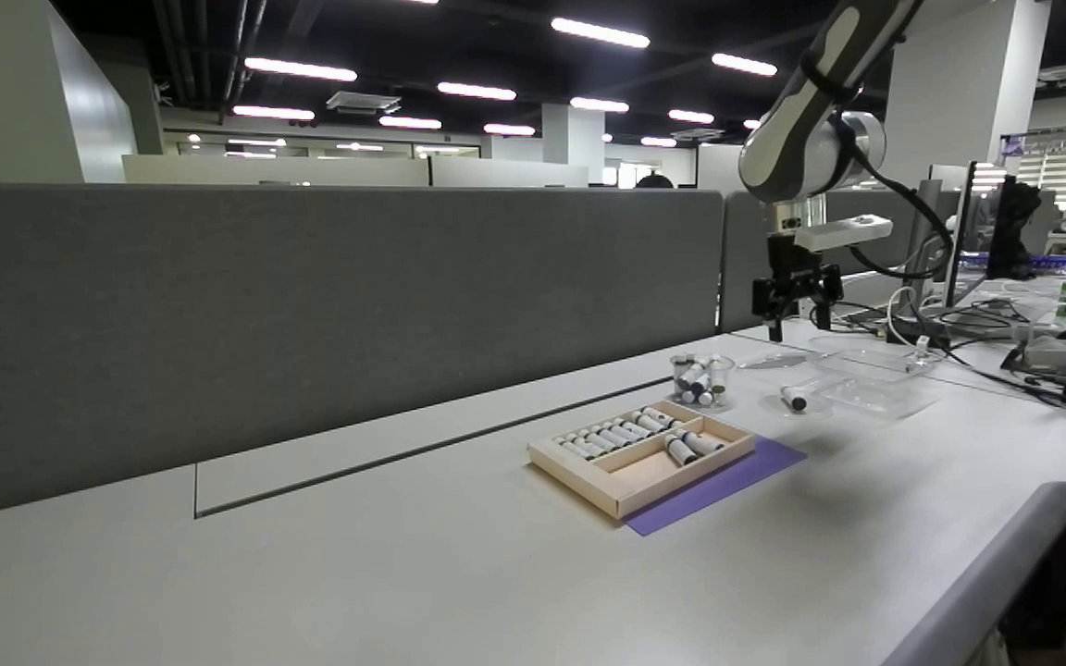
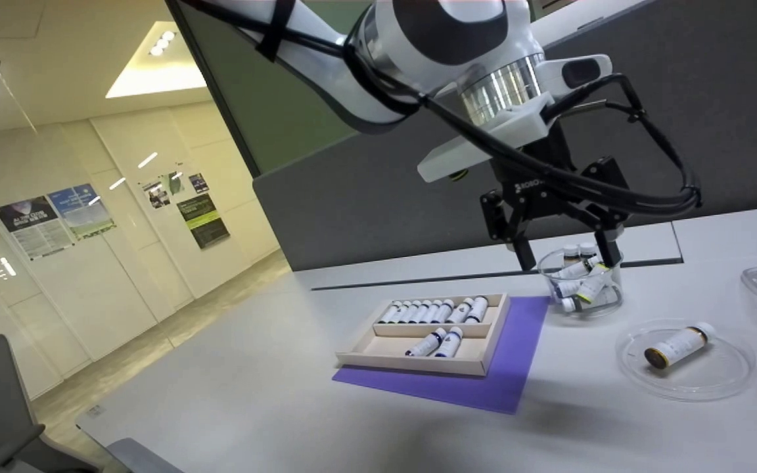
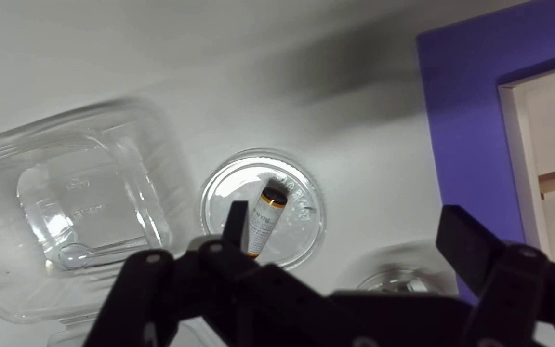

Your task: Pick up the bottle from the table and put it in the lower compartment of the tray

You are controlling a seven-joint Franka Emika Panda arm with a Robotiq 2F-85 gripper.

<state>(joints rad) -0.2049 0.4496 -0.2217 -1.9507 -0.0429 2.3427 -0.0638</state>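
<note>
1. Table (image 2: 221, 407), white-grey and plain, spreads across the foreground in both exterior views.
2. Bottle (image 2: 681, 345), white-labelled, lies on its side on a round clear dish (image 2: 723, 378), well apart from the tray (image 2: 411, 363); the wrist view shows its dark end and a narrow orange band. Near the dish, in that same view, is a clear plastic box (image 3: 89, 168).
3. Purple mat (image 2: 520, 355) lies flat on the table, partly under the tray.
4. Tray, pale wood, has its lower compartment (image 2: 385, 345) toward the camera in an exterior view. Two small bottles (image 2: 449, 343) lie there side by side, at a slant; whether they touch I cannot tell. The rear compartment (image 2: 493, 307) holds a row of white-labelled bottles (image 2: 443, 311).
5. Gripper (image 2: 568, 256) hangs above the table with its fingertips pointing down, its jaws wide apart; the robot arm (image 2: 444, 52) holds it from above in both exterior views.
6. Clear cup (image 2: 608, 305) stands just beside the mat, with more bottles (image 2: 592, 286) jumbled inside; in an exterior view it shows behind the gripper's fingertips.
7. Grey partition (image 1: 329, 324) runs along the table's far side.
8. Posters (image 2: 79, 210) hang on a pale wall (image 2: 122, 282) well beyond the table in an exterior view.
9. Ceiling lights (image 1: 600, 33) glow in rows beyond the partition in an exterior view.
</note>
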